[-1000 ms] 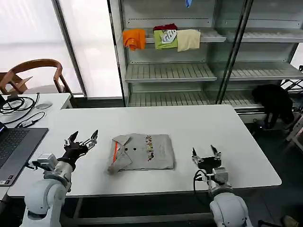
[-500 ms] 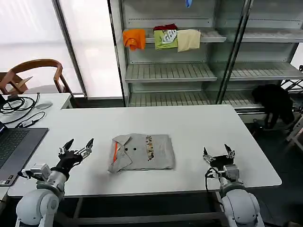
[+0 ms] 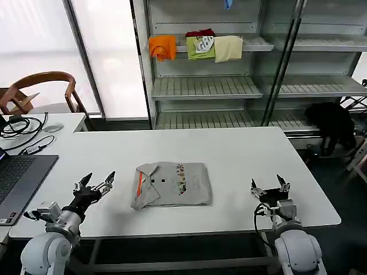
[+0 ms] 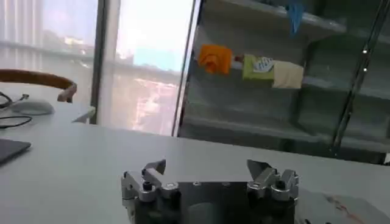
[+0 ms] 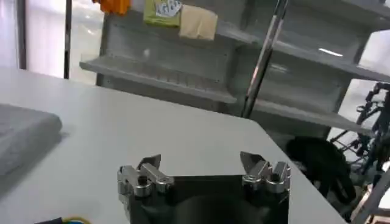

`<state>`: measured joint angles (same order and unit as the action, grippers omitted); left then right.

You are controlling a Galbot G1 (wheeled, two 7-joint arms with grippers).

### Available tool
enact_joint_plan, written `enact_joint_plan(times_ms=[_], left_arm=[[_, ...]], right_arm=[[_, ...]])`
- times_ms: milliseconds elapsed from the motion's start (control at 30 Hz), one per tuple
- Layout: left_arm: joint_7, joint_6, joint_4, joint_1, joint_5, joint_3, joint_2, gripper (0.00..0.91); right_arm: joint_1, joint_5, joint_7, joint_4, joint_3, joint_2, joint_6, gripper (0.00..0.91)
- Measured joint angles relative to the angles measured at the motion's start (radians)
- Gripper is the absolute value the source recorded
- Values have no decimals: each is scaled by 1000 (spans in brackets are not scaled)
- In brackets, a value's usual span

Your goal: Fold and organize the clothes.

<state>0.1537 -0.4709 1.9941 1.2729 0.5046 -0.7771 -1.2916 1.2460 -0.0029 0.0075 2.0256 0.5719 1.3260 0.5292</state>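
Head view: shirt (image 3: 171, 184) btwn left claw (image 3: 96, 182), right claw (image 3: 269, 185).

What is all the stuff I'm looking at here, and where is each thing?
Shirt: one, light grey, folded, collar and orange stripe showing, middle of the table.
Table: one, white, in front of the robot.
Folded garments: orange, green and cream, with something red behind, on the top shelf.
Shelving unit: metal and glass, behind the table.
Black bundle: one, low at the right of the shelving.
Laptop: one, dark, on the table's left edge.
Chair: one, wooden, far left.
Cables and mouse: on the side desk at the left.
Left hand: open, empty, left of the shirt.
Right hand: open, empty, right of the shirt.
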Motion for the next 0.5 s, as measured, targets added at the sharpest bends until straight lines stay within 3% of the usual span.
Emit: enact_joint_plan(times_ms=[500], left_arm=[[4,29,-19,8,-16,18,-8,907]], right_arm=[[-15,24,-11,5,6,-15,-3,907]])
